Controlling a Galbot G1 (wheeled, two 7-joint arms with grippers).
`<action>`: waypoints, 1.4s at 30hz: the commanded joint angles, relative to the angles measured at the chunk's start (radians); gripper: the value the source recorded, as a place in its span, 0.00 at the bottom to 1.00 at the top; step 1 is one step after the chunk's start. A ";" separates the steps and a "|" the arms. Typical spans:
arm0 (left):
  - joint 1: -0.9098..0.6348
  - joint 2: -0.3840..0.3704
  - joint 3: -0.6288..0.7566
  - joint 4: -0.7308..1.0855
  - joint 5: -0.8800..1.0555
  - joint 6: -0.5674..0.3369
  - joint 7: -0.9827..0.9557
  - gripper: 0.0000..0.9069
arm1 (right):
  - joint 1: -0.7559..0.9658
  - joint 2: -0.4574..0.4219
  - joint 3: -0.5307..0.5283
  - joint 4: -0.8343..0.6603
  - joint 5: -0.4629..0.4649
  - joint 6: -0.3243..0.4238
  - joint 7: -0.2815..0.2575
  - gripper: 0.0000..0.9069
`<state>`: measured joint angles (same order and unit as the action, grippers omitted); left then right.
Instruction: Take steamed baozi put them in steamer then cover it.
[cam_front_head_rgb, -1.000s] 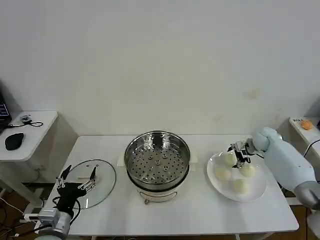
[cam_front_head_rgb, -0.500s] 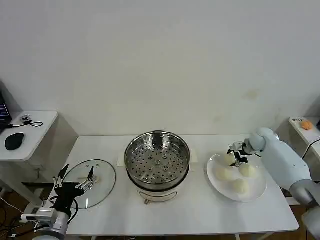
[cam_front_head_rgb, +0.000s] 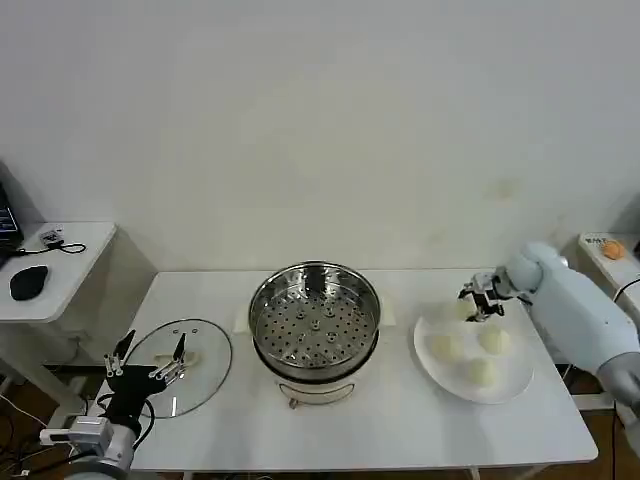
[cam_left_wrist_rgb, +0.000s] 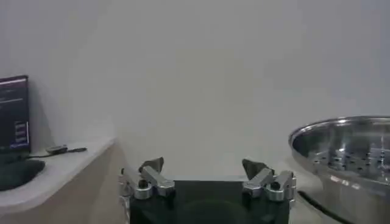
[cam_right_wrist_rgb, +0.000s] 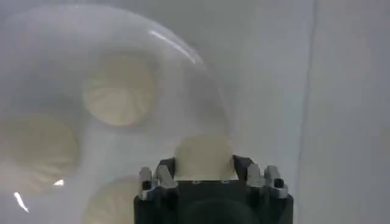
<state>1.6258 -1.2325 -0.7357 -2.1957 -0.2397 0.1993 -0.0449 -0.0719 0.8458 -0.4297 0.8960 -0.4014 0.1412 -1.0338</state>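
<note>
Right arm (cam_front_head_rgb: 575, 310): smooth pale blue-white shell, rounded joint cap at the wrist. Right claw (cam_front_head_rgb: 484, 301): small, black body, silver metal finger links. Left claw (cam_front_head_rgb: 143, 362): black body, thin silver fingers with dark tips, black cables along it, grey cylindrical wrist section behind. Silver knuckle joints with round pins on both claws.

— Where is the right gripper (cam_front_head_rgb: 482, 299) sitting?
— Over the flat white plate's (cam_front_head_rgb: 513, 382) far edge, closing on a small cream-white bun (cam_front_head_rgb: 462, 309).
— And the left gripper (cam_front_head_rgb: 146, 357)?
— Hanging spread beside the clear glass lid (cam_front_head_rgb: 195, 360).
</note>
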 joint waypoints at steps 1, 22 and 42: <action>-0.005 0.005 -0.003 0.005 -0.001 0.000 -0.001 1.00 | 0.244 -0.096 -0.205 0.249 0.257 -0.028 0.004 0.72; 0.004 0.016 -0.053 0.012 -0.027 0.009 0.004 1.00 | 0.546 0.214 -0.535 0.385 0.449 -0.028 0.038 0.72; 0.019 -0.002 -0.085 -0.006 -0.016 0.004 0.003 1.00 | 0.465 0.368 -0.676 0.295 0.137 0.234 0.078 0.72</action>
<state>1.6466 -1.2316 -0.8172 -2.2010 -0.2555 0.2044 -0.0407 0.4146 1.1266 -1.0408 1.2500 -0.0716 0.2338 -0.9796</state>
